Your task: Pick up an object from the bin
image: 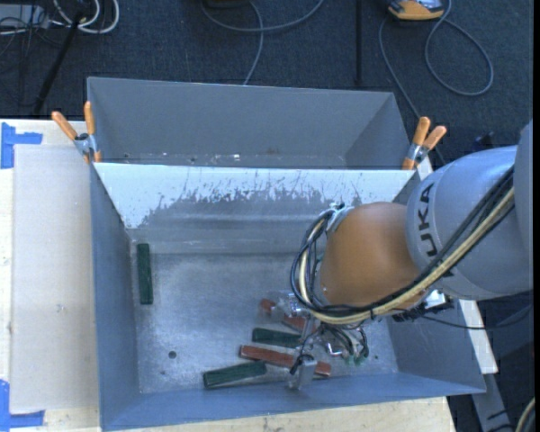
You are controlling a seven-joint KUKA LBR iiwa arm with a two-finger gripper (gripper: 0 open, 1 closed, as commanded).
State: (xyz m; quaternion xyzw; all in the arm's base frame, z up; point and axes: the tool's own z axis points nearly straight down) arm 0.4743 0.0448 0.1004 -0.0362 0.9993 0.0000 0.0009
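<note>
Gripper [301, 367] sits low in the front right of the bin [162, 331], right over a small pile of flat bars. Closest to it I see a red-brown bar [265, 355] and a dark green bar [234, 377] just beside that. Can't tell if it's open or closed. A lone green bar [144, 274] lies well off left.

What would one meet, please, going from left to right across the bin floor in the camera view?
Green bar by the left wall → green bar at the front → small heap of red and green bars → end effector, at the heap's right end.
</note>
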